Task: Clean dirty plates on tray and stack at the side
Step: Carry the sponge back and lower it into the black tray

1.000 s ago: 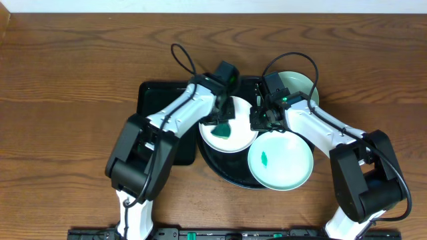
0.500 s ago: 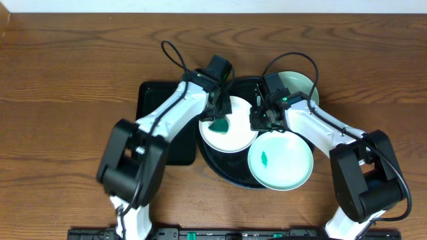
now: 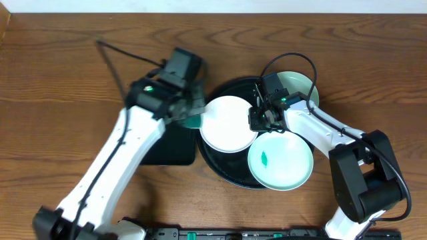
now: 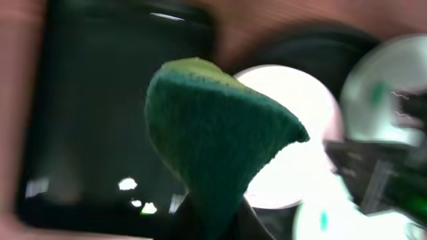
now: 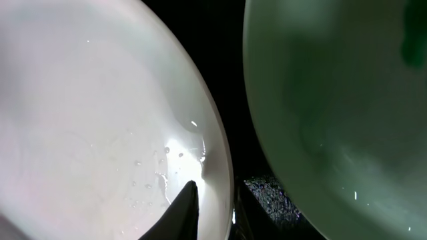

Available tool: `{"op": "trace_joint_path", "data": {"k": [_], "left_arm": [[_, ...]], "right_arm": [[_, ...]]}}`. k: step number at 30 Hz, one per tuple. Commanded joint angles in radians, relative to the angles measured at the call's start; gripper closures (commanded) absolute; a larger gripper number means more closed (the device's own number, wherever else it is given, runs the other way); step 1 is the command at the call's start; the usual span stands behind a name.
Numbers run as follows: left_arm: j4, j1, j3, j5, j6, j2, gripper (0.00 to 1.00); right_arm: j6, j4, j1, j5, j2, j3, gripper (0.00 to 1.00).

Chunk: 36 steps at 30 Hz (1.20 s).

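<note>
The white plate (image 3: 229, 123) lies on the left of the round black tray (image 3: 220, 167) and looks clean, with a few water drops (image 5: 100, 120). A mint plate (image 3: 281, 160) with a small green smear lies at the tray's front right. Another mint plate (image 3: 299, 85) sits behind my right arm. My left gripper (image 3: 189, 115) is shut on the green sponge (image 3: 194, 122) (image 4: 220, 133), held above the gap between the rectangular tray and the white plate. My right gripper (image 3: 257, 120) (image 5: 213, 217) straddles the white plate's right rim, jaws slightly apart.
The smaller rectangular black tray (image 3: 167, 150) lies left of the round tray, under my left arm. Brown wooden table (image 3: 60, 100) stretches out on both sides. A black cable (image 3: 287, 59) loops above my right wrist.
My left arm has swung left off the white plate, carrying the sponge toward the rectangular tray. The right gripper has stayed at the plate's rim and loosened.
</note>
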Motion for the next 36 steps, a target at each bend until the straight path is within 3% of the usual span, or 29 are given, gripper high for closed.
{"op": "trace_joint_path", "data": {"k": [1,6,8,11,26,36], "left_arm": [[-0.065,0.068,0.002,-0.172,0.016,-0.053,0.92],[-0.165,0.159,-0.008,-0.171,0.016,-0.063,0.92],[-0.168,0.178,-0.044,-0.168,0.02,-0.063,0.92],[-0.14,0.178,-0.094,-0.168,0.029,-0.061,0.92],[0.102,0.178,-0.305,-0.168,0.016,-0.049,0.92],[0.249,0.178,-0.415,-0.167,0.107,0.074,0.92]], "right_arm": [[-0.008,0.003,0.01,-0.008,-0.003,-0.006,0.83],[-0.009,0.003,0.01,-0.008,-0.003,-0.006,0.74],[-0.009,0.003,0.01,-0.007,-0.003,-0.006,0.66],[-0.009,0.003,0.01,-0.007,-0.003,-0.006,0.61],[-0.009,0.002,0.01,-0.007,-0.003,-0.006,0.58],[-0.009,-0.005,0.01,-0.007,-0.003,-0.006,0.57]]}}
